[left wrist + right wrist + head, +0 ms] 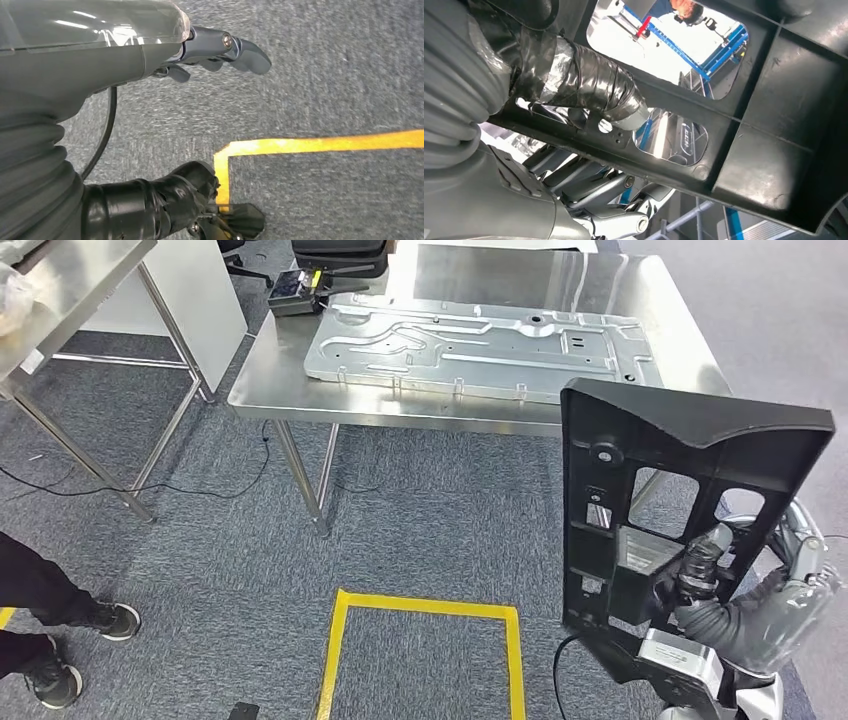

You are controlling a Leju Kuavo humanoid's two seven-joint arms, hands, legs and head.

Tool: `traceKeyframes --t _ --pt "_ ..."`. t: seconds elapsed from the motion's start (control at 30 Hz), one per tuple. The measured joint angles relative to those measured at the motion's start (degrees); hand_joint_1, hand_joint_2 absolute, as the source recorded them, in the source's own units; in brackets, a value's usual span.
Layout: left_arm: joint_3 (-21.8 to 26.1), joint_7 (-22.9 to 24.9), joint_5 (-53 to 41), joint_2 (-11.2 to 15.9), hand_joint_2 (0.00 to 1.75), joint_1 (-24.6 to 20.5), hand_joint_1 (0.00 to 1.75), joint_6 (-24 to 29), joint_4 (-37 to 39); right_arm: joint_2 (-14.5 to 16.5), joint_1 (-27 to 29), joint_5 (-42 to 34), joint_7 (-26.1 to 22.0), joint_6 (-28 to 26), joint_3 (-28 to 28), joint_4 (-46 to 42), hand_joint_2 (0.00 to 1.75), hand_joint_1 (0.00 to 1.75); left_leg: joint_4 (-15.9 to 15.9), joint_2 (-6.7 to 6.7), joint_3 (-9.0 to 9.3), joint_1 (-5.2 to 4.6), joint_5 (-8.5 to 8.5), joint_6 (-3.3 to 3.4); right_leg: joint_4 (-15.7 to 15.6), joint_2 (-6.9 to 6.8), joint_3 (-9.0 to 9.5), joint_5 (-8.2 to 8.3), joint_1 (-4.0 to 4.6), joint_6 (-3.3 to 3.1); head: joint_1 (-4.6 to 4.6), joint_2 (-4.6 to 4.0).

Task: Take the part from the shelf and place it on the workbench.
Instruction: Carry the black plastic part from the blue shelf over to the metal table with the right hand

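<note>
Black plastic part (650, 490) stands upright at lower right, grasped by the right hand (745, 605); steel worktop (640, 300) lies beyond; left hand (200, 60) hangs released.

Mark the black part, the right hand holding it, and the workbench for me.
black part (690, 425), head view, upper flat panel.
right hand (745, 615), head view, grey palm cover.
workbench (270, 390), head view, bare front-left corner.

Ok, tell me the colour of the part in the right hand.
Black; the part held by the right hand shows best in the head view.
</note>
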Motion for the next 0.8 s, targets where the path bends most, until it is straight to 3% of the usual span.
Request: traceKeyframes --t 0.03,0.07,0.1,0.17,0.23,0.3,0.4,0.47,0.53,0.57,0.6,0.63,0.7,0.73,0.8 --pt "-0.1 0.0 -0.1 0.0 1.75 0.0 0.00 0.0 0.0 -0.2 -0.4 0.0 0.3 0.3 0.0 0.1 1.75 1.75 0.0 0.03 0.10 -0.02 -0.14 0.09 3.5 -0.01 -2.25 -0.92 -0.10 0.16 -0.01 0.00" --pt "-0.2 0.0 -0.2 0.0 1.75 0.0 0.00 -0.1 0.0 -0.5 -0.9 0.0 0.6 0.7 0.1 0.3 1.75 1.75 0.0 0.03 0.25 -0.05 -0.31 0.13 5.5 -0.01 -3.81 -0.81 -0.17 0.26 -0.02 0.01" --pt "-0.3 0.0 -0.3 0.0 1.75 0.0 0.00 -0.2 0.0 -0.8 -1.5 0.0 1.0 1.1 0.2 0.5 1.75 1.75 0.1 0.01 0.47 -0.05 -0.53 0.12 5.4 -0.02 -4.37 0.52 -0.22 0.29 -0.02 0.01" --pt "-0.4 0.0 -0.4 0.0 1.75 0.0 0.00 -0.3 0.0 -1.5 -3.2 0.2 1.9 2.0 0.5 1.0 1.75 1.75 0.3 -0.02 1.09 -0.03 -1.12 -0.08 -0.6 -0.05 -2.49 5.30 -0.28 0.11 -0.01 -0.01" --pt "-0.7 0.0 -0.7 0.0 1.75 0.0 0.00 -0.4 0.0 -2.2 -5.4 0.3 2.7 3.0 0.8 1.5 1.75 1.75 0.5 -0.06 1.34 -0.23 -1.76 -0.59 -6.8 -0.05 0.04 8.04 -0.06 -0.32 -0.01 -0.01" --pt "-1.1 0.0 -1.0 0.0 1.75 -0.1 0.00 -0.5 0.0 -2.7 -7.6 0.5 3.6 4.1 1.2 2.2 1.75 1.75 0.6 -0.04 1.22 -0.39 -2.00 -1.17 -8.4 0.08 0.69 7.92 0.22 -0.76 -0.04 0.01" --pt "-1.6 0.0 -1.3 0.0 1.75 -0.2 0.00 -0.7 0.0 -3.4 -11.4 0.9 5.1 5.8 1.9 3.6 1.75 1.75 1.5 0.03 0.92 -0.35 -2.85 -1.98 -8.9 0.26 0.95 7.86 -0.16 -1.63 -0.06 0.00" --pt "-1.8 -0.1 -1.6 0.0 1.75 -0.2 0.00 -0.7 0.0 -3.7 -14.3 1.2 6.1 6.9 2.4 4.8 1.75 1.75 6.6 0.02 -1.62 -0.25 -5.38 -2.40 -9.2 0.16 1.32 7.72 -0.29 -2.25 -0.07 0.00" --pt "-2.0 -0.1 -1.8 0.0 1.75 -0.1 0.00 -0.8 0.0 -4.0 -16.9 1.4 7.0 7.9 3.0 6.1 1.75 1.75 14.4 0.02 -6.09 -0.21 -8.13 -2.59 -9.2 0.09 1.54 7.48 -0.16 -2.69 -0.08 0.01" --pt "-2.1 -0.1 -1.9 0.0 1.75 -0.1 0.00 -0.9 0.0 -4.1 -18.0 1.4 7.5 8.3 3.2 6.8 1.75 1.75 17.0 0.02 -7.86 -0.20 -8.40 -2.63 -9.2 0.10 1.70 7.35 -0.10 -2.80 -0.09 0.01" --pt "-2.2 -0.1 -2.0 0.0 1.75 0.0 0.00 -0.9 0.0 -4.2 -19.1 1.4 7.9 8.8 3.5 7.5 1.75 1.75 17.5 0.03 -8.68 -0.20 -7.44 -2.59 -9.2 0.14 1.93 7.18 -0.05 -2.85 -0.08 0.01" --pt "-2.4 -0.1 -2.1 0.0 1.75 0.0 0.00 -1.0 0.0 -4.3 -20.2 1.5 8.3 9.2 3.8 8.2 1.75 1.75 15.8 0.03 -8.42 -0.20 -5.43 -2.45 -9.2 0.18 2.25 6.98 -0.01 -2.84 -0.09 0.00" --pt "-2.7 -0.1 -2.2 0.0 1.75 0.0 0.00 -1.0 0.0 -4.4 -22.7 1.5 9.1 9.9 4.3 9.5 1.75 1.75 8.3 0.01 -5.72 -0.35 -0.35 -1.82 -9.1 0.25 2.93 6.47 0.10 -2.65 -0.07 0.00" --pt "-2.9 -0.1 -2.2 0.0 1.75 0.0 0.00 -1.1 0.0 -4.5 -23.9 1.6 9.4 10.2 4.6 10.2 1.75 1.75 4.8 0.02 -4.35 -0.46 1.13 -1.52 -9.1 0.29 3.09 6.25 0.22 -2.46 -0.07 0.01" --pt "-3.1 -0.1 -2.3 0.0 1.75 -0.1 0.00 -1.2 0.0 -4.7 -26.1 1.6 10.0 10.7 4.9 11.5 1.75 1.75 1.7 0.03 -3.21 -0.72 1.71 -1.15 -9.0 0.31 2.99 6.07 0.31 -1.97 -0.07 0.01"
